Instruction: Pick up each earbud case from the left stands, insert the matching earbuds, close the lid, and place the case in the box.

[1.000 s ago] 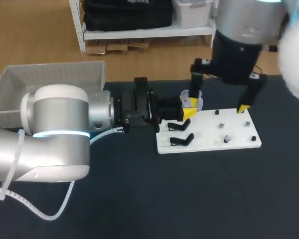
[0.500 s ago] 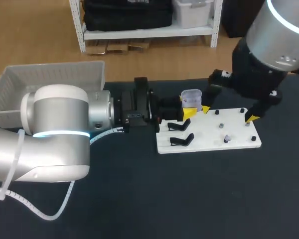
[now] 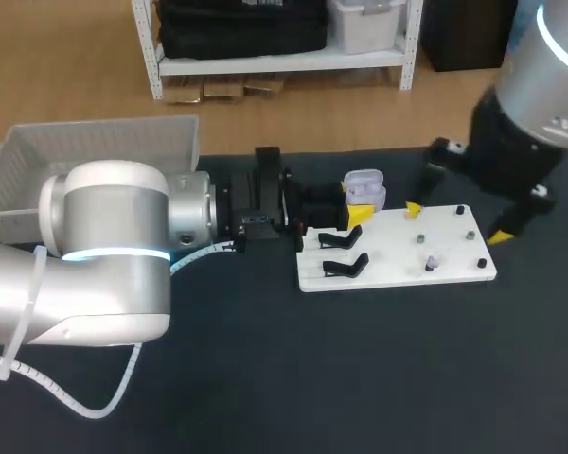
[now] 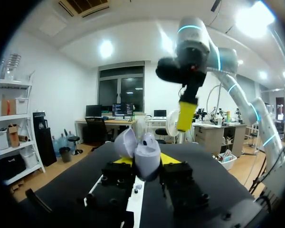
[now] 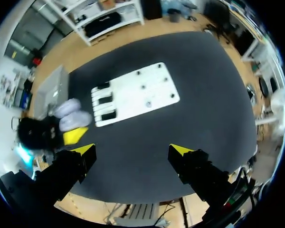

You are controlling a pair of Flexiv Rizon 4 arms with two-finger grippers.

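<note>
Left gripper (image 3: pixel 352 203), black with yellow tips, is pinched on the earbud case (image 3: pixel 364 187) from two sides. It holds the case just past the far edge of the white board (image 3: pixel 388 255), toward the board's eleven o'clock. The right gripper (image 3: pixel 457 222) hangs with its fingers spread wide above the board's two o'clock corner, apart from the earbud case. Under everything lies the worktop (image 3: pixel 265 378), a matte dark sheet. My left arm (image 3: pixel 104 255), a fat brushed-silver cylinder with a glowing ring, comes in from nine o'clock. My right arm (image 3: pixel 540 104), silver over a black wrist, comes in from two o'clock. At ten o'clock stands the box (image 3: pixel 95 156), a white plastic basket with latticed walls. The board is a flat white rectangle near the centre, carrying three curved black stands (image 3: pixel 346 265) on its nine o'clock side and small dark pegs (image 3: pixel 421 238) across its three o'clock half. The earbud case is a small, rounded, glossy lavender shell with its lid hinged open. In the left wrist view it fills the gap between the yellow tips. In the right wrist view it lies ahead of one finger, touching neither.
</note>
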